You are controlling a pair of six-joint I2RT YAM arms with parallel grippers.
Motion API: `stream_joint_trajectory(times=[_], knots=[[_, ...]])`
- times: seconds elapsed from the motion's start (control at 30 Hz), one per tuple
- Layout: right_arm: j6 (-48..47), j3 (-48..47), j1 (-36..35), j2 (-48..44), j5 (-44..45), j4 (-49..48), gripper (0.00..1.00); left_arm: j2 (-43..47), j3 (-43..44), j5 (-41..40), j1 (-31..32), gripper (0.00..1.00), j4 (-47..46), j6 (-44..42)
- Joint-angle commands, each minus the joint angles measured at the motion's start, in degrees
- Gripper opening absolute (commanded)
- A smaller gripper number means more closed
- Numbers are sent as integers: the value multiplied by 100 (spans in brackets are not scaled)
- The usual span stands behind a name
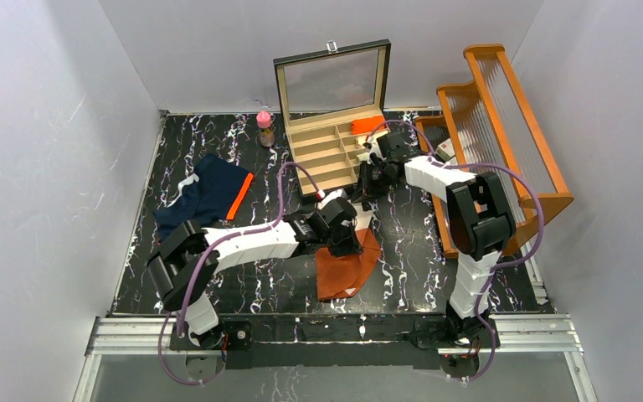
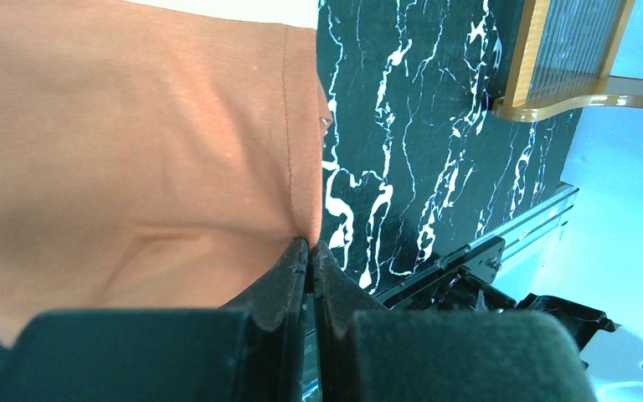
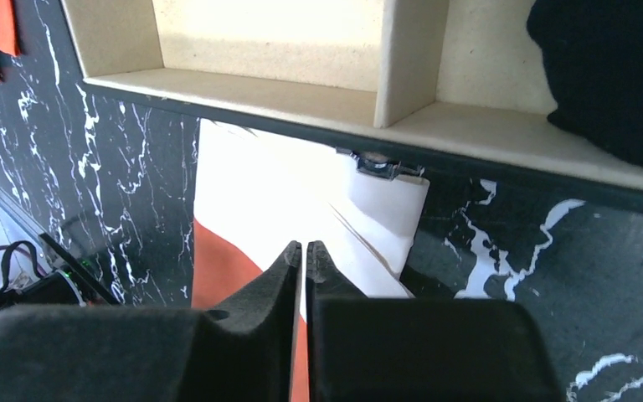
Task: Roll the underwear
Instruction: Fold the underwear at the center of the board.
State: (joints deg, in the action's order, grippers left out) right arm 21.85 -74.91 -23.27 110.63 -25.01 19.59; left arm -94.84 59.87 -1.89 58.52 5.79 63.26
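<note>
Two garments lie on the table (image 1: 259,293): navy underwear (image 1: 205,193) at the far left, orange underwear (image 1: 347,270) in the middle, near the box (image 1: 325,161). The left gripper (image 2: 310,247) is squeezed shut at its edge. The right gripper (image 3: 303,247) is squeezed shut above its white band (image 3: 276,184). Rolling looks hardly begun. Next, pinch the band and turn it over.

Left arm (image 1: 243,243) stretched low, left gripper (image 2: 308,244) pinched shut just in front of the wooden box (image 1: 322,151). Right arm (image 1: 435,176) folded back, right gripper (image 3: 303,244) closed to a sliver at the box's front wall.
</note>
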Motion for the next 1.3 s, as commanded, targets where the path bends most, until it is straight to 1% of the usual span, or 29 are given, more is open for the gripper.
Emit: stream_joint_trajectory(times=[0.0,0.07,0.13,0.27,0.37,0.5,0.63,0.73,0.8,0.87,1.17,1.27], knots=[[30,-147,-16,-661,268,223,23,632,-212,-459,11,0,212,-72],[111,-7,-7,-854,821,456,41,603,-186,-396,10,0,237,-178],[264,289,6,-1065,1057,409,55,522,-169,-333,14,0,236,-216],[627,853,65,-1352,1020,148,68,379,-169,-265,10,0,185,-239],[942,1146,75,-1447,1091,103,71,349,-190,-239,12,0,157,-253],[1239,1574,149,-1466,898,-228,69,337,-209,-219,10,0,133,-261],[1343,1610,173,-1336,673,-400,64,321,-209,-202,14,0,134,-271],[1368,1624,197,-1237,593,-495,57,318,-205,-197,10,0,139,-268],[1383,1634,208,-1213,562,-571,48,324,-212,-191,12,0,134,-262],[1384,1599,217,-1186,532,-594,43,332,-215,-193,10,0,133,-262],[1377,1564,244,-1035,547,-507,43,368,-218,-213,10,0,152,-262],[1366,1611,248,-1018,572,-528,39,393,-213,-232,11,0,166,-262]])
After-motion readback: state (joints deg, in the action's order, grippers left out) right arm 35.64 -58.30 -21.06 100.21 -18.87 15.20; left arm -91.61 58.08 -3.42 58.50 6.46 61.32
